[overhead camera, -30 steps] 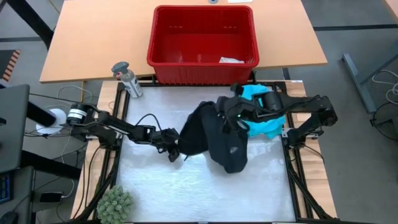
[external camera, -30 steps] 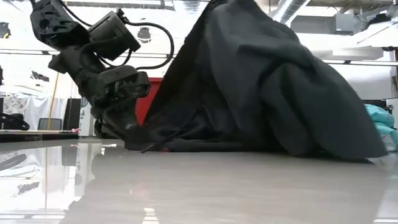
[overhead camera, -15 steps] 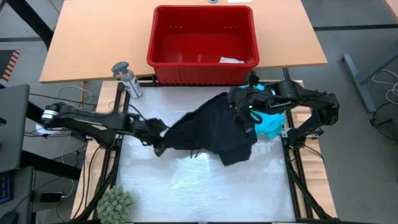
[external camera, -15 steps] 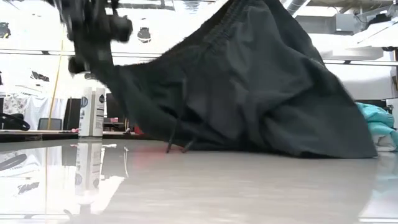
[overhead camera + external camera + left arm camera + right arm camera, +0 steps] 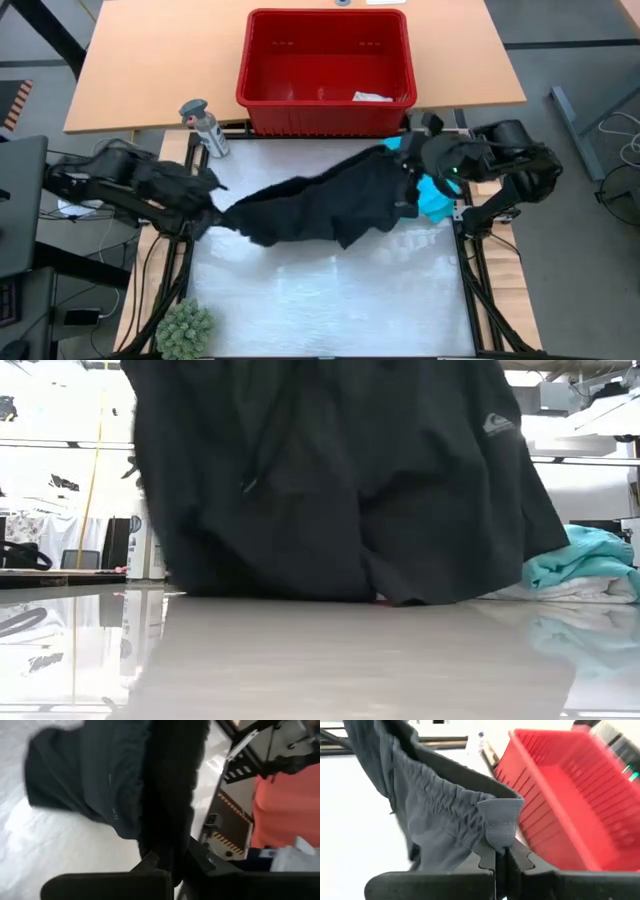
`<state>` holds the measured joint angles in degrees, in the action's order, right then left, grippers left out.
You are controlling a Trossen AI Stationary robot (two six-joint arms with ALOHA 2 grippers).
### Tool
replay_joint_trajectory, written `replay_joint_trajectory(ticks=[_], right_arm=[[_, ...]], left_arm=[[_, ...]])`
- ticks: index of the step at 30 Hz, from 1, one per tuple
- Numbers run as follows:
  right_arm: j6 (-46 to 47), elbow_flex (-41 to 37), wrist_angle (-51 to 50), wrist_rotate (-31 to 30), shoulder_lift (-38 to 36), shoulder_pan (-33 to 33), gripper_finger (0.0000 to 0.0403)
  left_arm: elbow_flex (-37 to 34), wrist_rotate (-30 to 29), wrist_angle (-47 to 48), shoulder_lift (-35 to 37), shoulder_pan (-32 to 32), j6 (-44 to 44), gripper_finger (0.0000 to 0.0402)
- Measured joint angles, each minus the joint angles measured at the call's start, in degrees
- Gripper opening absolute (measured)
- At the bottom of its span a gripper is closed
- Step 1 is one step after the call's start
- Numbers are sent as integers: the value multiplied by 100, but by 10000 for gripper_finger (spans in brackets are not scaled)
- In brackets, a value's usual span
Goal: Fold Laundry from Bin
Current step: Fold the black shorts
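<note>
Black garment (image 5: pixel 340 480) hangs to the glossy tabletop (image 5: pixel 320 660), filling 12 o'clock. Turquoise shirt (image 5: pixel 580 560) heaped at 3 o'clock. White bottle (image 5: pixel 140 550) at 9 o'clock, partly hidden.

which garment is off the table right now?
The black fabric garment, stretched between the left hand and right hand. The turquoise shirt lies at the table's right edge.

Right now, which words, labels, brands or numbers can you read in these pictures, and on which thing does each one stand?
No text reads clearly.
Black garment: a small pale logo patch, too small to read.
Spray bottle: its label shows dark marks in the low view, too blurred to read.
Red bin: no print visible.
</note>
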<state>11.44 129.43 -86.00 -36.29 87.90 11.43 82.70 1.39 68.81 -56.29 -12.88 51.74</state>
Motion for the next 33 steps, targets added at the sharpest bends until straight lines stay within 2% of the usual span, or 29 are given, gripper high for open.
replay_joint_trajectory(ticks=[3,7,10,13,16,18,20,22,25,28,33], right_arm=[[514,26,-360,1,6,318,32],[1075,26,-384,4,16,937,32],[1743,26,-382,1,54,1534,32],[2431,26,-241,-39,139,2206,32],[2982,26,162,-191,248,2946,32],[3189,26,541,-346,325,3365,32],[3254,26,937,-610,384,3724,32],[3245,26,1242,-965,415,3963,32],[3226,23,1335,-1517,413,4086,32],[3426,24,1091,-1893,409,3967,32],[4676,2,-41,-1724,669,3228,32]], left_arm=[[535,-138,359,-4,-280,343,0],[980,-151,375,-4,-726,689,0],[1029,192,172,-49,-1075,923,0],[1029,797,-135,-257,-1496,1218,0],[1021,1567,-810,-610,-2060,1621,0],[1020,1945,-1659,-841,-2494,1835,0],[1046,2094,-2632,-1039,-2858,1988,0],[1256,2119,-3128,-1232,-3055,2079,0],[1833,1793,-2640,-1426,-3086,1808,0],[2356,971,-1321,-1468,-3072,1289,0],[2660,-710,1295,-1434,-2909,1282,0]])
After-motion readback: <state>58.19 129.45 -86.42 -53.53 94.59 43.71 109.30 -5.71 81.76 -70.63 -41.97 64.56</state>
